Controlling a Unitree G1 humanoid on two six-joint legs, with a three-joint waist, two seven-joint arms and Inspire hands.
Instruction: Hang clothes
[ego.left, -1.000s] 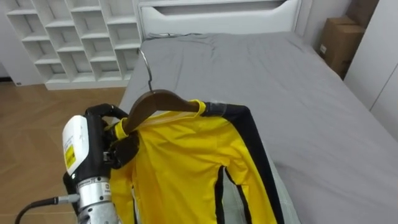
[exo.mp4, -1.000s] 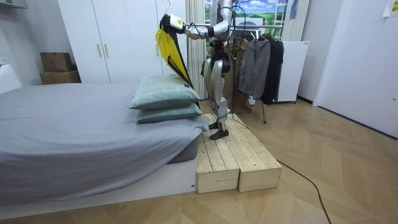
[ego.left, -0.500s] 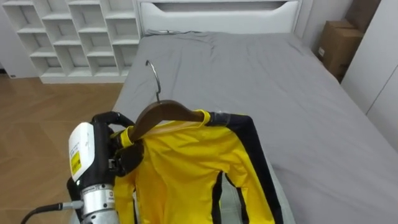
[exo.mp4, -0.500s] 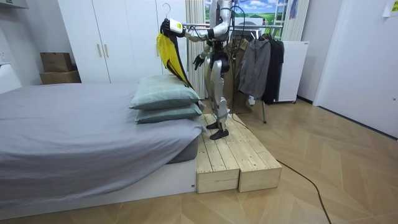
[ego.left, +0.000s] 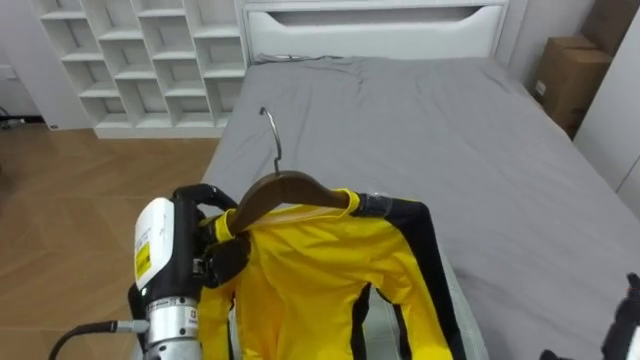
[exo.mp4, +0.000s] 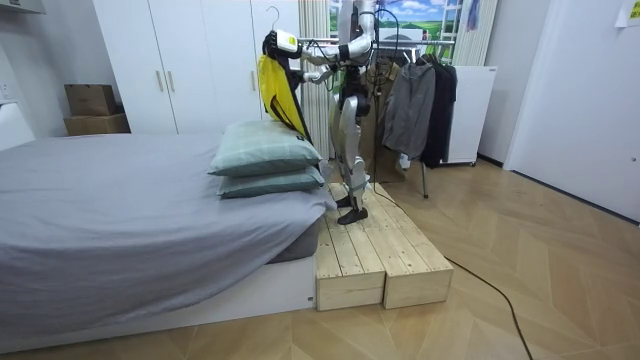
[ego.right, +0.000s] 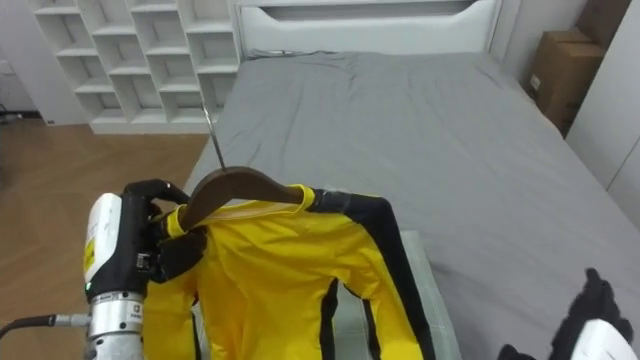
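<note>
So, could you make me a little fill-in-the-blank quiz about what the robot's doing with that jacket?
1. The left hand grips a wooden hanger carrying a mostly ____ jacket.
2. Beyond the jacket lies a bed with a ____ cover.
3. In the room view, the robot stands on a ____ platform beside the bed.
Missing words: yellow; grey; wooden.

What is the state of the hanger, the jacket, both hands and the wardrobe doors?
Hanger: held up, hook on nothing.
Jacket: hanging on the hanger.
Left hand: shut on the hanger.
Right hand: low right, apart from the jacket.
Wardrobe doors: shut.
</note>
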